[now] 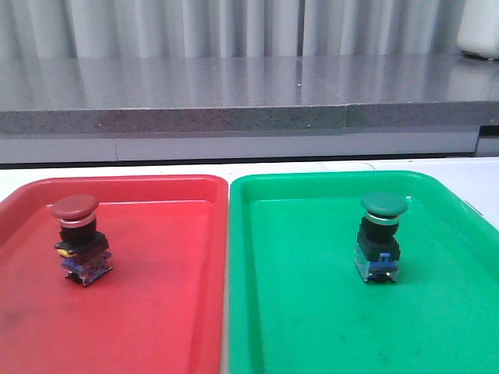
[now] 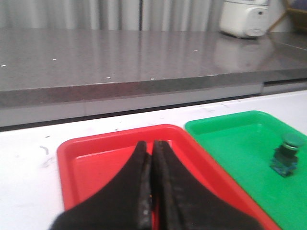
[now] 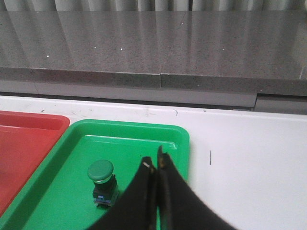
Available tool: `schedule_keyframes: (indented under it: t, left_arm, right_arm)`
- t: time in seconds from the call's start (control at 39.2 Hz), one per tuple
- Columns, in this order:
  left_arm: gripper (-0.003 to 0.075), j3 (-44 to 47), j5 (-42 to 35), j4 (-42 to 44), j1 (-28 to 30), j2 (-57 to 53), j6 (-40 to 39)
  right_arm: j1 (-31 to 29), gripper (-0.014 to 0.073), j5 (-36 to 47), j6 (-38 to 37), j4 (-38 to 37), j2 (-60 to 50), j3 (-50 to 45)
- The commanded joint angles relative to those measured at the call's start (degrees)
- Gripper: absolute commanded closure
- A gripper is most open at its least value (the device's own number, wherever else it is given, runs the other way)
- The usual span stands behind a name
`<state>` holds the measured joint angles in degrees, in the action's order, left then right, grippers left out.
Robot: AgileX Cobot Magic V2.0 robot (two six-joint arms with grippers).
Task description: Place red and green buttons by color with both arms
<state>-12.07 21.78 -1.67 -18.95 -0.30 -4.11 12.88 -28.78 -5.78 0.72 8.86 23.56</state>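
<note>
The red button (image 1: 79, 238) stands upright in the red tray (image 1: 156, 296), near its left side. The green button (image 1: 380, 235) stands upright in the green tray (image 1: 312, 312); it also shows in the right wrist view (image 3: 102, 182) and, small, in the left wrist view (image 2: 288, 154). My left gripper (image 2: 150, 144) is shut and empty, above the red tray (image 2: 91, 163); the red button is hidden from its camera. My right gripper (image 3: 153, 160) is shut and empty, above the green tray (image 3: 72, 191), to the right of the green button and apart from it. Neither gripper shows in the front view.
The two trays lie side by side on a white table (image 1: 483, 175). A grey stone counter (image 1: 234, 101) runs along the back, with a white appliance (image 2: 243, 18) on it at the far right. White table surface (image 3: 249, 163) lies to the right of the green tray.
</note>
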Motion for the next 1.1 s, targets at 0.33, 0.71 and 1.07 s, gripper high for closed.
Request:
schedule_keyframes:
  t: [0.33, 0.71, 1.07]
  left_arm:
    - [0.074, 13.3, -17.6, -1.0, 23.2, -1.0, 0.2]
    - [0.074, 13.7, -17.2, -1.0, 24.9, -1.0, 0.2]
    - [0.074, 13.7, -17.2, -1.0, 24.9, -1.0, 0.2]
  right_arm:
    - [-0.4, 0.0654, 4.9, 0.6, -0.7, 0.7, 1.4]
    - [-0.4, 0.0654, 4.9, 0.6, -0.7, 0.7, 1.4]
    - [-0.4, 0.0654, 4.9, 0.6, -0.7, 0.7, 1.4]
